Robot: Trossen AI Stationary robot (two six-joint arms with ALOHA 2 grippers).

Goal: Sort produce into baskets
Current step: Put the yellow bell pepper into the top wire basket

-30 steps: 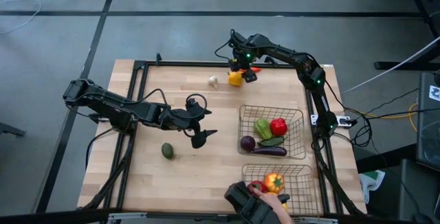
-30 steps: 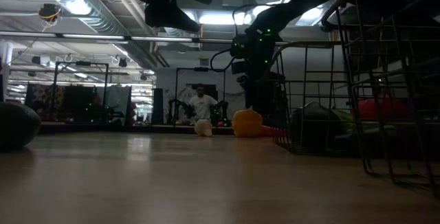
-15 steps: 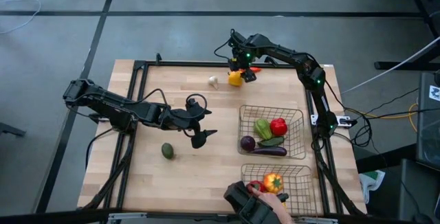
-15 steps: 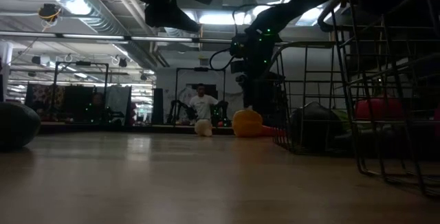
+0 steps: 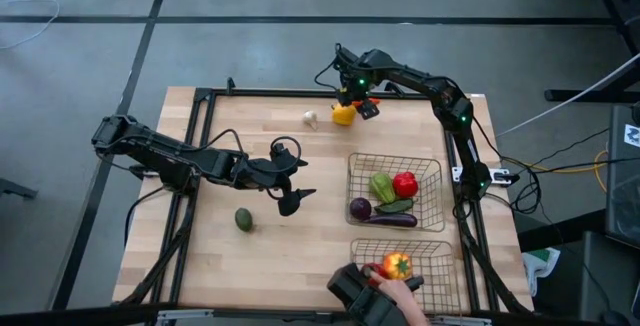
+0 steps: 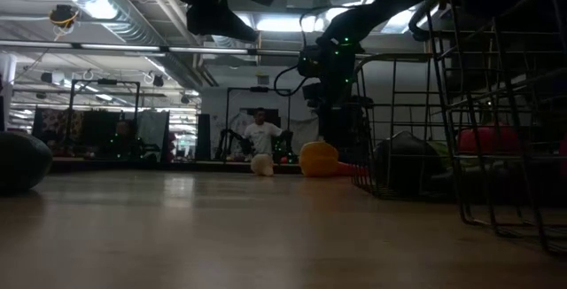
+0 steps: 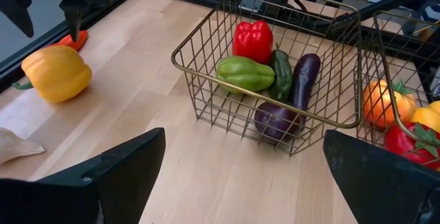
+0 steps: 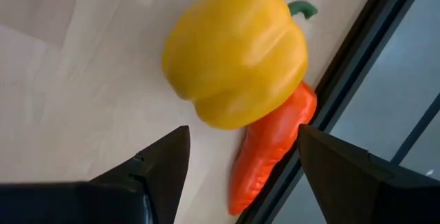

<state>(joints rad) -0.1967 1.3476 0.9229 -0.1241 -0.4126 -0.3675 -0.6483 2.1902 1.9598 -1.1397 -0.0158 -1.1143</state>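
Note:
A yellow pepper lies on the table's far edge, with an orange-red pepper touching its side. My right gripper hangs open just above the two, pointing steeply down, and touches nothing. White garlic lies to their left. A green avocado rests on the near left of the table. My left gripper waits open over the table's middle, its fingers empty. One wire basket holds a red pepper, green pieces and eggplant.
A second wire basket at the near edge holds an orange and other red and yellow pieces. A person's hand reaches in at this basket's near side, beside a dark device. A black frame rail runs along the far edge.
My right gripper has rolled a little about its own axis above the yellow pepper, staying in place. The near basket's wires have shifted slightly in the low view, where the person's hand is.

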